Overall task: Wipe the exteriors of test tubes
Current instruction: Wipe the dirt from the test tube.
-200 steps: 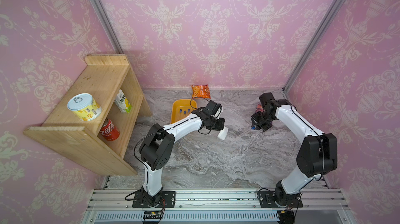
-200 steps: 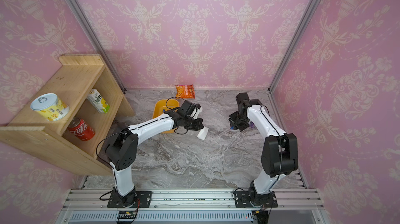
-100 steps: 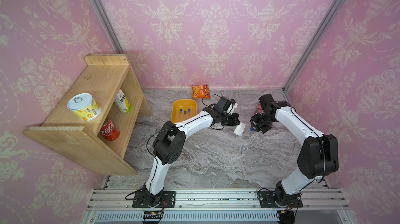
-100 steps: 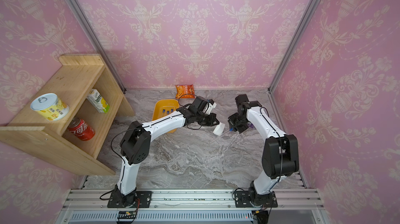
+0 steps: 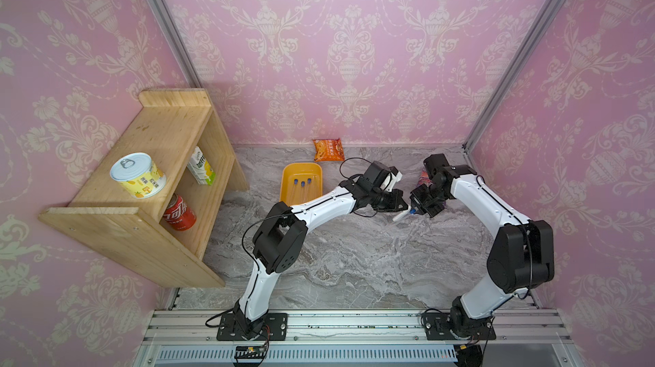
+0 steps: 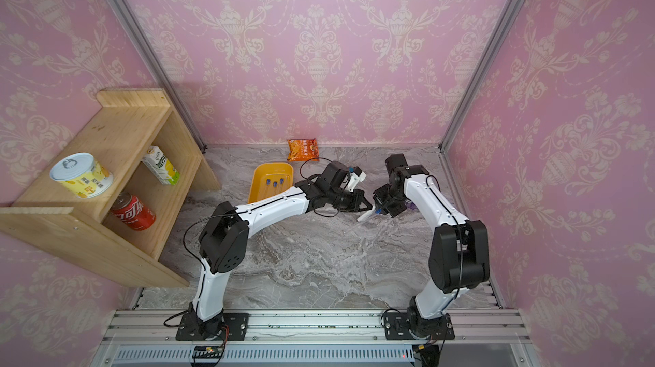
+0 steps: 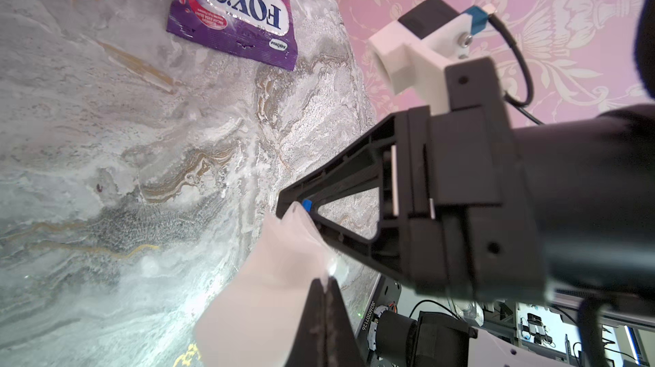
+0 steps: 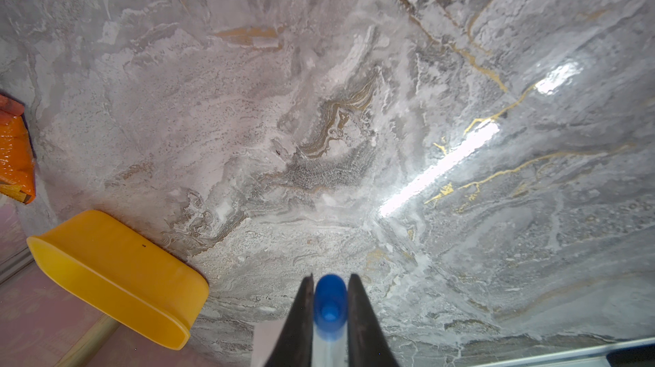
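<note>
Right now your right end effector (image 8: 330, 278) is pinching 1 test tube (image 8: 329, 315) at its blue cap (image 7: 307, 204), with the jaws narrowed onto the cap and nothing else between them. That grip looks deliberate: holding the capped end leaves the clear shaft bare for wiping. In a top view the shaft slants down from the cap toward the counter (image 6: 319, 262), out in the open between the 2 arms and clear of the clutter.

Your left end effector (image 7: 326, 278) has its fingers pressed together on a folded white wipe (image 7: 269, 276). The wipe's free edge reaches up to the cap, touching or nearly touching the right fingertips. You cannot tell from these views whether the wipe wraps the tube or only lies along it, but the glass itself is not inside the left grip.

3 more capped tubes (image 5: 303, 183) lie side by side in the yellow tray (image 5: 284, 177), well apart from the held one. The tray probably serves to stop them rolling. Whether those 3 are already wiped cannot be judged from here.

The purple candy bag (image 7: 241, 10) lies flat on the counter beyond the right arm, not in the way.

My reading is that the wiping stroke on this tube is at its cap end. Thin glass held by 1 end will lever easily, so keep the pull along the shaft.
</note>
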Robot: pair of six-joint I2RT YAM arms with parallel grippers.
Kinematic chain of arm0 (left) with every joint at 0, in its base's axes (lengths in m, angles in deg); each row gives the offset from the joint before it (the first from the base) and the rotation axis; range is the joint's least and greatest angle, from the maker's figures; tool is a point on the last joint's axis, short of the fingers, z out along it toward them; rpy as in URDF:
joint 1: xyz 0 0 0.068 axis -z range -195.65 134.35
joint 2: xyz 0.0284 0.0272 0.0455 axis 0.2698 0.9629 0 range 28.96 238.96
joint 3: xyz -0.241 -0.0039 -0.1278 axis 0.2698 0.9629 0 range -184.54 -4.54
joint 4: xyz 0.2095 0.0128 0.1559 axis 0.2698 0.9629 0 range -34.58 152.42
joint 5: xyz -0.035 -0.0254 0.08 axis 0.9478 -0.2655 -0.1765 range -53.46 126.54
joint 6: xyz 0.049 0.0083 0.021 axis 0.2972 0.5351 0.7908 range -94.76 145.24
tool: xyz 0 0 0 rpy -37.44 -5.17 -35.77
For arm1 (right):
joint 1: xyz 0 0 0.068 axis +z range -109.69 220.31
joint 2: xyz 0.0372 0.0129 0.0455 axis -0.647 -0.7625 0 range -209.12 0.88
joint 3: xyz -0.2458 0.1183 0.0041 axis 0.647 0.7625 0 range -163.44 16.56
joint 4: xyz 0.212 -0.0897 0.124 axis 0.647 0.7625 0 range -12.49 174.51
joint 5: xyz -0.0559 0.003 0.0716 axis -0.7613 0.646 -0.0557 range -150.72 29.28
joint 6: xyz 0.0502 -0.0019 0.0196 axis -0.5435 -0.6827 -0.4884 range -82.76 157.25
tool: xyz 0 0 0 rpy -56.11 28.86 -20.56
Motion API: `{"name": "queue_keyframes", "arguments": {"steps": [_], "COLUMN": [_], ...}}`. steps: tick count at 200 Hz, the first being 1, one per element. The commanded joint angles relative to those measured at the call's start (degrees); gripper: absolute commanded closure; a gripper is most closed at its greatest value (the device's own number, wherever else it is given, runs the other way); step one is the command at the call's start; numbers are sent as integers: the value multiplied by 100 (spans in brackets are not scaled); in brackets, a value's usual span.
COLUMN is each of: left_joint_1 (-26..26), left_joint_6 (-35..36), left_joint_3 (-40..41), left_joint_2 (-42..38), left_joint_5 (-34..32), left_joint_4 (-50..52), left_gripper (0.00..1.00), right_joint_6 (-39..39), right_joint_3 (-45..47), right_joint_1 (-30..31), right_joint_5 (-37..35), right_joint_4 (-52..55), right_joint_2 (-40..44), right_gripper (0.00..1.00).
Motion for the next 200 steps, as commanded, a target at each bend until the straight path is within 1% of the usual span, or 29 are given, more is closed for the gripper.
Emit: {"name": "queue_keyframes", "arguments": {"steps": [1, 65, 98, 121, 161, 200], "left_joint_1": [0, -2, -11, -11, -10, -1], "left_joint_6": [-164, -121, -74, -73, -36, -104], "left_joint_3": [345, 1005, 1024, 791, 57, -662], "left_joint_2": [-376, -914, -933, -710, -138, 381], "left_joint_5": [169, 147, 118, 147, 188, 294], "left_joint_4": [-175, -146, -79, -72, 18, 124], "left_gripper": [100, 100, 100, 100, 100, 100], "right_joint_6": [29, 54, 22, 50, 61, 124], "right_joint_3": [-204, -356, -304, -273, -172, -106], "right_joint_1": [-85, -200, -191, -191, -200, -352], "right_joint_5": [-46, -56, -10, -1, 16, 7], "right_joint_4": [83, 59, -5, 28, 82, 148], "right_joint_2": [-93, -249, -256, -184, 17, 129], "right_gripper": [90, 90, 90, 90, 90, 90]}}
